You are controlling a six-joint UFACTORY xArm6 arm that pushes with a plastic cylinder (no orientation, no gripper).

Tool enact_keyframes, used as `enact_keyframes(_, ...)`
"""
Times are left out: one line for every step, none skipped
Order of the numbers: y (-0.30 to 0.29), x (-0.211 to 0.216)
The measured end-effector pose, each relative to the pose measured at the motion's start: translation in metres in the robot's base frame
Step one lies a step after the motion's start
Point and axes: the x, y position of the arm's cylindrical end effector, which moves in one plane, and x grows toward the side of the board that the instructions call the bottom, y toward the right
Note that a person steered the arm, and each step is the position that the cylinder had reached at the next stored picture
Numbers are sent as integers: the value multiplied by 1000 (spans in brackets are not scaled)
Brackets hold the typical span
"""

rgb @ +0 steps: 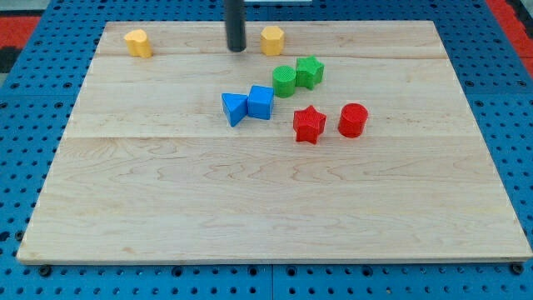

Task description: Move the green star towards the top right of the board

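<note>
The green star point(310, 72) is being seen touching the green cylinder point(285, 81), above the table point(250, 208) centre. My tip point(237, 49) is being held near the top edge, left of a yellow block point(272, 39), grasping nothing. Bare table is lying toward the top right.

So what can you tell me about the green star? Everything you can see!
The green star is a small chunky block with a ridged, plastic-looking surface. It lies flat on the wooden board, near the top middle. A green round block sits right against it on the view's left; they seem to touch. A yellow block sits above it. My tip is up to the view's left, not touching the star.
</note>
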Motion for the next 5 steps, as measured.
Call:
enact_keyframes(5,37)
enact_keyframes(62,64)
enact_keyframes(132,73)
enact_keyframes(144,30)
enact_keyframes(122,59)
